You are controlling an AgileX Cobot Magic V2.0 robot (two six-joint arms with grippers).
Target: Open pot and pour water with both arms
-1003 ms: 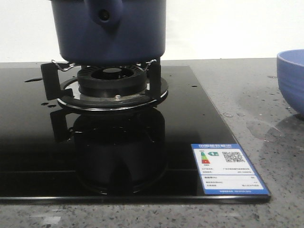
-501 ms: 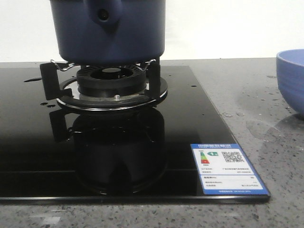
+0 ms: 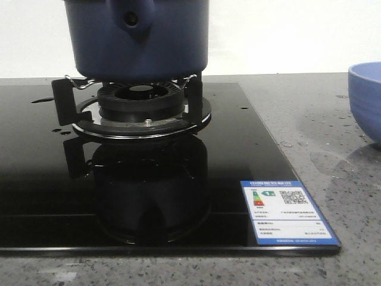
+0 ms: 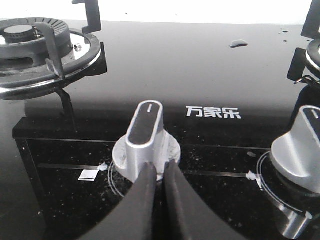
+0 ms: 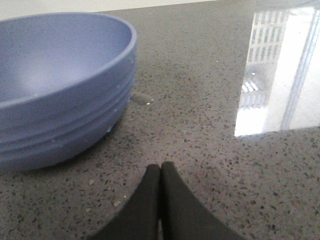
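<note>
The dark navy-blue pot [image 3: 137,39] stands on the burner grate [image 3: 140,101] of the black glass stove; its top is cut off by the frame, so no lid shows. Water shows as small droplets on the glass [image 3: 41,100] and a thin glossy puddle [image 3: 324,159] on the counter. My left gripper [image 4: 160,165] is shut with nothing in it, its tips just in front of a silver stove knob [image 4: 145,137]. My right gripper [image 5: 160,166] is shut and empty, low over the grey counter beside the periwinkle ribbed bowl [image 5: 60,85]. Neither gripper appears in the front view.
A second silver knob [image 4: 300,147] sits to the side of the first. Another burner with a grate [image 4: 40,47] lies beyond the knobs. A blue energy label [image 3: 289,211] is stuck at the stove's near right corner. The bowl [image 3: 366,98] stands at the counter's right edge.
</note>
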